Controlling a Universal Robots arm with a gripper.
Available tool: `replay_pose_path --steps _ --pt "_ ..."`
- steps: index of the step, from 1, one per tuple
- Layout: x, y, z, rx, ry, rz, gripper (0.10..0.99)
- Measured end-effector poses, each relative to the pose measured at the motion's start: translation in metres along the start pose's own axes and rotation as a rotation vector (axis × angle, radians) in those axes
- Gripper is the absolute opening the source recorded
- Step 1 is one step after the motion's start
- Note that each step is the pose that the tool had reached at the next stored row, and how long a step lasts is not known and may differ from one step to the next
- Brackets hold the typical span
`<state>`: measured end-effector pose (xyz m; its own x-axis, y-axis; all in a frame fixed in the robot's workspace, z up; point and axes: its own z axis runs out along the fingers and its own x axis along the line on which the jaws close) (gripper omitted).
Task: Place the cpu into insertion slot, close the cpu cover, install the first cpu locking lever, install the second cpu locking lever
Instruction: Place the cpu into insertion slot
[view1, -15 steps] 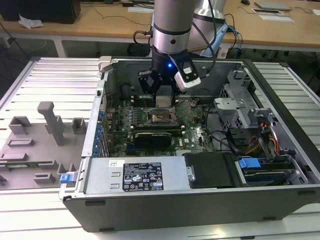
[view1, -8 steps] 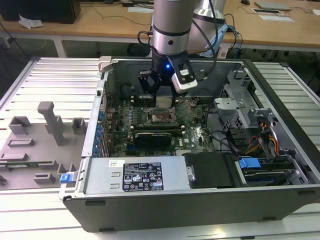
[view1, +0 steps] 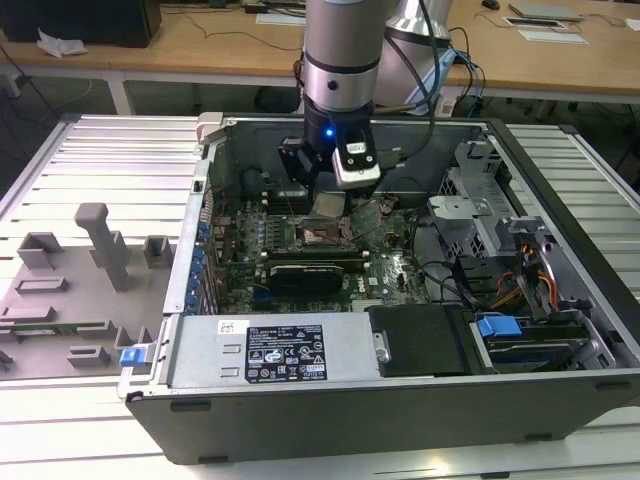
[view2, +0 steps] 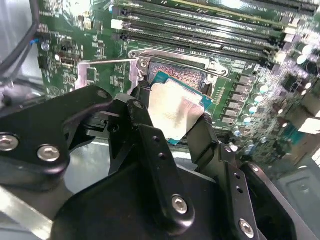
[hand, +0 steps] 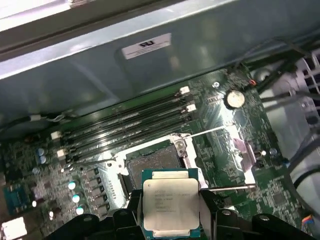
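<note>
My gripper (view1: 328, 198) hangs inside the open computer case, shut on the cpu (view1: 328, 206). In both wrist views the cpu (hand: 170, 202) (view2: 175, 107) is a flat silver square on a green base, with a black finger (hand: 134, 212) on each of two opposite edges. It hovers a little above the insertion slot (hand: 152, 160) (view2: 177, 74) (view1: 322, 237), which lies open with its pale contact field bare. The cpu cover (hand: 245, 150) (view2: 107, 75) is swung open beside the socket. Two thin locking levers (hand: 215, 132) stand released near the cover.
Long black memory slots (hand: 125, 120) run just beyond the socket. A black expansion card (view1: 310, 272) lies on its near side, with the power supply (view1: 270, 350) in front. A metal drive cage (view1: 480, 215) and cables fill the exterior view's right; a grey fixture tray (view1: 80, 280) sits outside the case.
</note>
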<state>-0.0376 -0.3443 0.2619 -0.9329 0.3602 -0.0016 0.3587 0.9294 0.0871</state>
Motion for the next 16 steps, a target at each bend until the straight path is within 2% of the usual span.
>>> replay_pose_path --steps 7,11,16 --pt "0.0 -0.0002 0.0018 0.0 -0.0118 0.135 0.541" --pt "0.0 -0.0003 0.0036 0.0 -0.0215 0.245 0.541" --pt "0.0 -0.0004 0.005 0.001 -0.0293 0.335 0.541"
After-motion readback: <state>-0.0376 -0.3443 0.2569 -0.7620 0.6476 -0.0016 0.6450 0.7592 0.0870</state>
